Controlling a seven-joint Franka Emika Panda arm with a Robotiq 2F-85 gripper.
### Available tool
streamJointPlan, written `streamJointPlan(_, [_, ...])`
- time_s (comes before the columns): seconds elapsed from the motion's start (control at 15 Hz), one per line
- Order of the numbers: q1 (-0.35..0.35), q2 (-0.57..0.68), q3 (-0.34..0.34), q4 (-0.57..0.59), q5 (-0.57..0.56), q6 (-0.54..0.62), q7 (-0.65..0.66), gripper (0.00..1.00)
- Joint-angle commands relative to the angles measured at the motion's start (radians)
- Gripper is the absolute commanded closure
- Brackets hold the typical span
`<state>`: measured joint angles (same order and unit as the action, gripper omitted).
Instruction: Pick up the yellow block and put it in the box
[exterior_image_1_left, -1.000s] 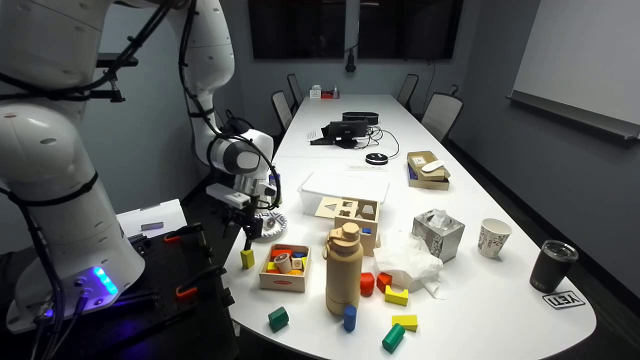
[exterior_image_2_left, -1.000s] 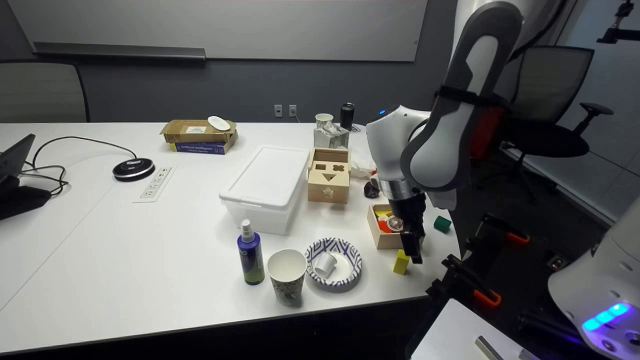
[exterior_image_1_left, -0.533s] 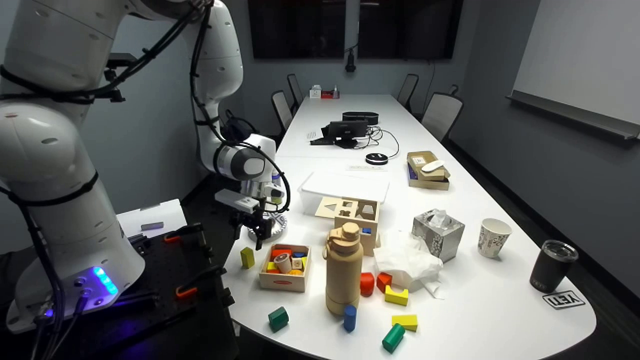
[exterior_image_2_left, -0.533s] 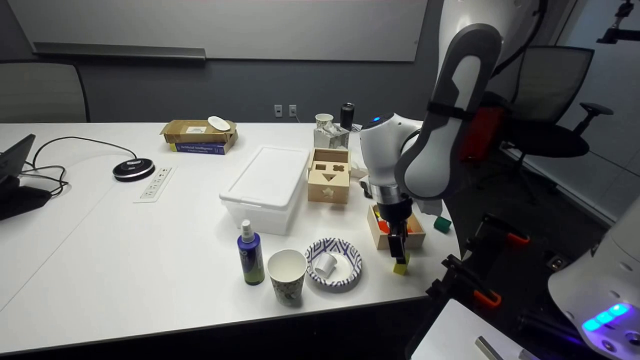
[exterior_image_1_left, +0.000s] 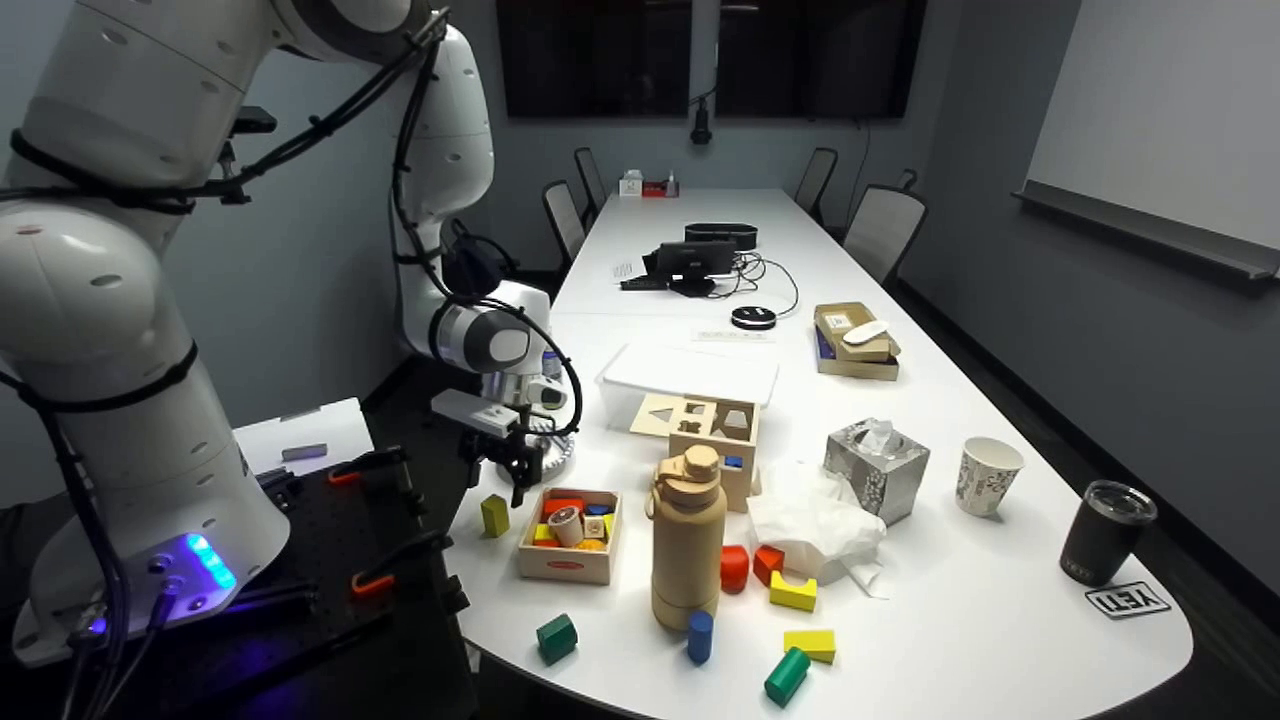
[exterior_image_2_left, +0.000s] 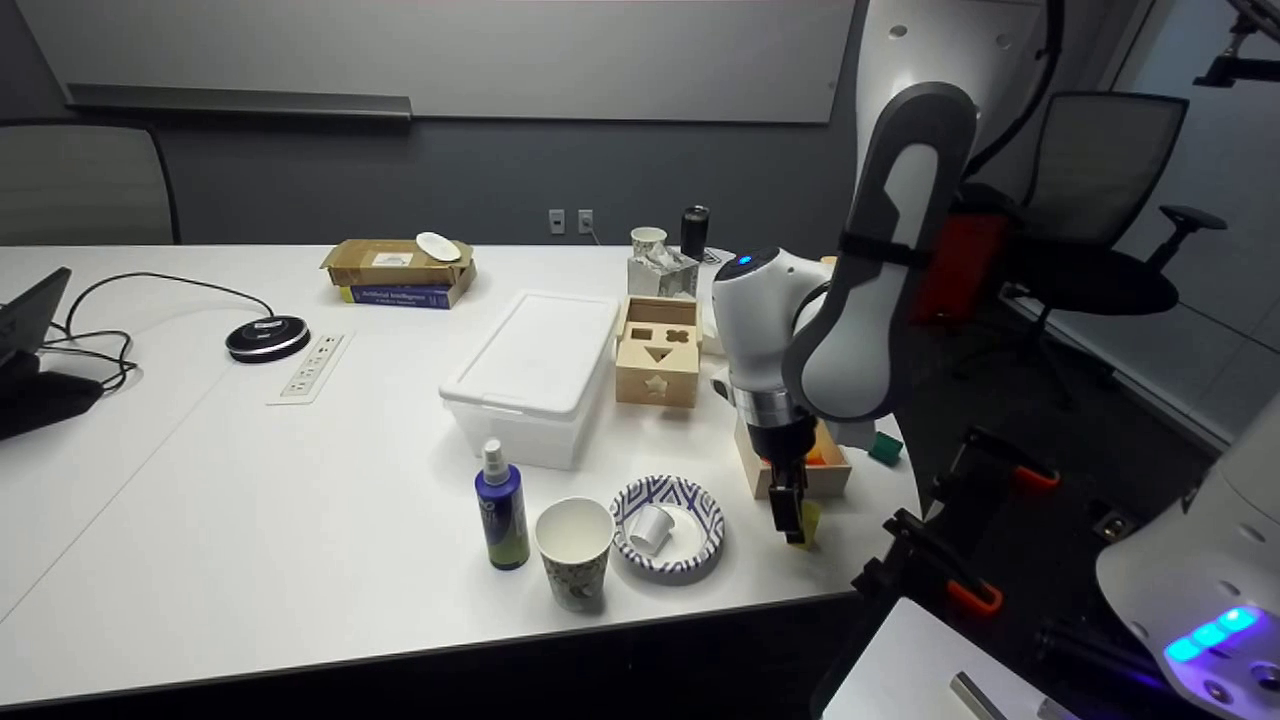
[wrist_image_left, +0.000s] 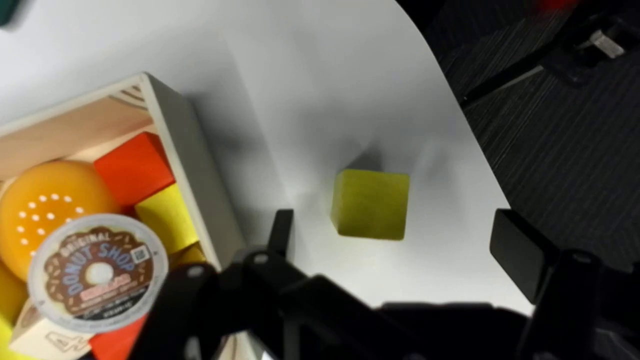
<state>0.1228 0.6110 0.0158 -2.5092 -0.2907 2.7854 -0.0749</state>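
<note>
The yellow block (exterior_image_1_left: 494, 516) stands upright on the white table near its edge. In an exterior view it is partly hidden behind a finger (exterior_image_2_left: 810, 524). In the wrist view its top (wrist_image_left: 372, 205) shows between the finger lines, closer to the left finger. My gripper (exterior_image_1_left: 497, 488) is open and empty above it; the gap also shows in the wrist view (wrist_image_left: 397, 227). The box, light wood with cut-out shapes and a partly open top, stands farther in on the table (exterior_image_2_left: 657, 385); a tan bottle hides part of it in an exterior view (exterior_image_1_left: 740, 488).
A small wooden tray (exterior_image_1_left: 565, 568) of coloured blocks and a coffee pod stands beside the yellow block; its wall (wrist_image_left: 195, 150) is close to the left finger. Nearby are a patterned plate (exterior_image_2_left: 700, 555), the tan bottle (exterior_image_1_left: 688, 550), a lidded plastic bin (exterior_image_2_left: 540, 350) and loose blocks.
My gripper has moved from one side of the yellow block to over it, shifting toward the plate and slightly lower. The yellow block has not moved.
</note>
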Motion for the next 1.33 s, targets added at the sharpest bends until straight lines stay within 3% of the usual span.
streamJointPlan(0.0, [0.024,0.025,-0.035,0.009,-0.01,0.018,-0.009,0.0])
streamJointPlan(0.6, [0.024,0.051,-0.04,0.01,0.002,0.061,-0.004,0.0])
streamJointPlan(0.73, [0.024,0.054,-0.042,0.008,0.004,0.065,-0.003,0.26])
streamJointPlan(1.27, [0.037,0.049,-0.058,0.014,0.002,0.086,0.007,0.88])
